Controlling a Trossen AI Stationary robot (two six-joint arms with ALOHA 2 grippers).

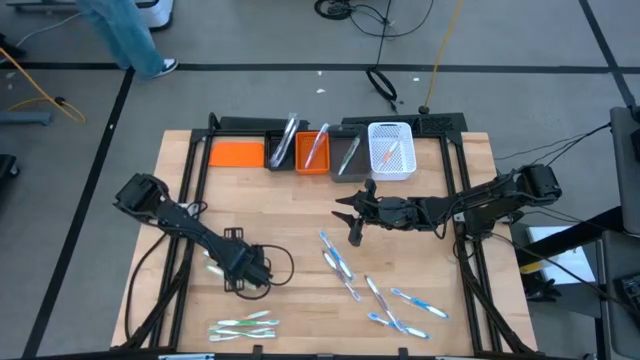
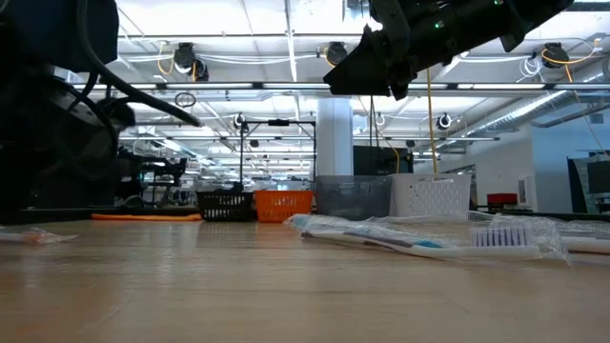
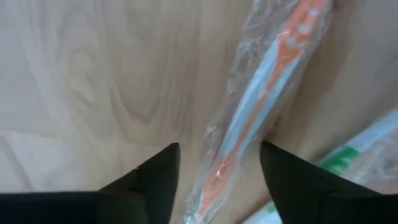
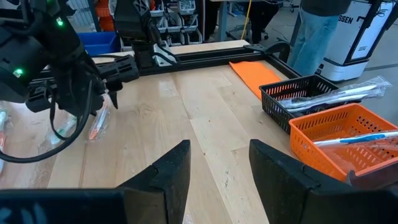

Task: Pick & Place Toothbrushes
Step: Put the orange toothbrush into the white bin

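The orange toothbrush (image 3: 261, 118) sits sealed in a crinkly clear wrapper, lying flat on the worktop toward the left front, right between the fingers of the left end effector (image 3: 217, 180). The jaws are spread on either side of it and aren't pinching anything yet. A green one (image 3: 348, 155) lies just beside it.

These should be super light and stiff along the handle, but that film looks slippery and a bit puffy, so a grab could skate or roll the brush. Best bet is probably across the middle of the handle, squeezing the narrow sides, low enough to catch plastic and not just wrapper. They lie so flat that the fingertips pretty much need to scrape the wood.

More brushes are scattered around: a blue bunch (image 1: 372, 292) near the front right, a green set (image 1: 243, 326) at the front edge. The right end effector (image 1: 352, 216) hangs over the middle of the worktop, fingers apart, holding nothing.

Along the back edge sit a black bin (image 1: 281, 148), an orange bin (image 1: 314, 151), a grey bin (image 1: 346, 156) and a white basket (image 1: 391, 150), several already holding brushes, plus an orange lid (image 1: 236, 153) lying flat.

The worktop (image 1: 300, 210) is smooth pale wood, so not much friction. There's an open workshop floor behind it, with a person (image 1: 125, 35) walking past the back left.
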